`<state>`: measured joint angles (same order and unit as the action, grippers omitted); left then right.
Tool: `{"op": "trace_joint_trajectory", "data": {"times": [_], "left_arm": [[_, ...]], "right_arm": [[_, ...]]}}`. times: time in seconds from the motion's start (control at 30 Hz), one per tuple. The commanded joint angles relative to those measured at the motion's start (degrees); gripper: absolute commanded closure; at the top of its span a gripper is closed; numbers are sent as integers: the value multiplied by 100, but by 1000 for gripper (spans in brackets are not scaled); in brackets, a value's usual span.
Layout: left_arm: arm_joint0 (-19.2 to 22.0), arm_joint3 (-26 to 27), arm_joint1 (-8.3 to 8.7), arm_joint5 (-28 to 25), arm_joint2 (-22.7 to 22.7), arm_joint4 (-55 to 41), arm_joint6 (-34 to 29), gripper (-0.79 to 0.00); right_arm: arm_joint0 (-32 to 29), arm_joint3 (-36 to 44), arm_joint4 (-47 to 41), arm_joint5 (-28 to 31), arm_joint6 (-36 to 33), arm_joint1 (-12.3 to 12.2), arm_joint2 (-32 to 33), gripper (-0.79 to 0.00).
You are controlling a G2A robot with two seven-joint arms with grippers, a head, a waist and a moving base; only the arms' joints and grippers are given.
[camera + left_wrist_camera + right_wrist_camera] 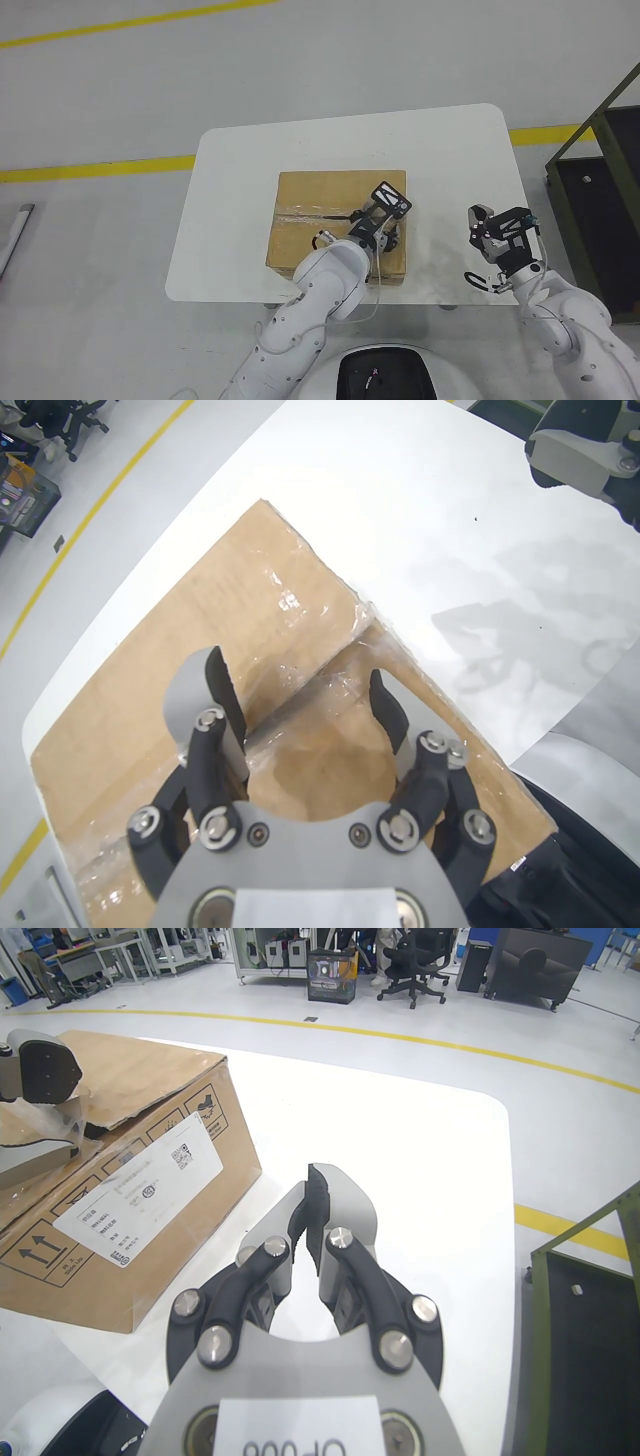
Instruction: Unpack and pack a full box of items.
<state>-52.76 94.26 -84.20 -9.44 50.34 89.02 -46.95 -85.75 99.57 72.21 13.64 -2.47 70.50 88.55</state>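
Box (pixel 318 193) on table (pixel 450 150); taped (contents hidden)

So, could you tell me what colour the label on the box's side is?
White label with dark print; best in the right wrist view.

White table (pixel 450 140) — one taped cardboard box (pixel 310 195), seam perhaps split.

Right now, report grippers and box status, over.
Left gripper open over box, at its taped seam. Right gripper shut, empty, above table beside box. Flap edge slightly raised at that end; box otherwise closed. Nothing in the way.
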Motion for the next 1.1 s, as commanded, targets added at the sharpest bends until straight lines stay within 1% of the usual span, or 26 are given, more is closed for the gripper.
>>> {"op": "trace_joint_trajectory", "data": {"times": [0.0,0.07,0.13,0.17,0.33,0.4,0.43,0.5,0.7,0.87,0.97,1.07], "left_arm": [[26,-47,-14,2,5,-28,16,-505],[45,-88,-31,17,1,-77,34,-514],[80,-129,-45,9,-11,-62,33,-480],[95,-147,-50,2,-16,-48,36,-459],[101,-188,-71,6,-3,-24,74,-299],[72,-166,-73,25,15,-2,98,-203],[54,-149,-73,33,29,6,107,-105],[15,-104,-70,40,63,35,117,-9],[-106,23,-59,75,190,96,241,0],[-246,303,-51,174,371,-46,454,0],[-313,485,-40,172,499,-131,580,0],[-363,654,-33,143,597,-228,623,-18]], "right_arm": [[-1,-1,-12,-10,7,-1,-1,0],[-4,-1,-21,-14,-3,-2,4,0],[-7,3,-18,-29,-3,-5,19,0],[-9,4,-22,-33,-4,-7,27,0],[-24,1,-42,-49,-10,-10,32,0],[-23,-1,-27,-61,-12,-10,22,0],[-22,-4,-29,-64,-16,-10,15,0],[-9,-5,-28,-61,-25,-10,-2,0],[55,-26,-15,-57,-41,-9,-68,0],[111,-23,-48,-23,-34,-10,-92,0],[172,-11,-272,81,30,-9,-63,0],[272,10,-604,309,117,-8,-40,0]]}}
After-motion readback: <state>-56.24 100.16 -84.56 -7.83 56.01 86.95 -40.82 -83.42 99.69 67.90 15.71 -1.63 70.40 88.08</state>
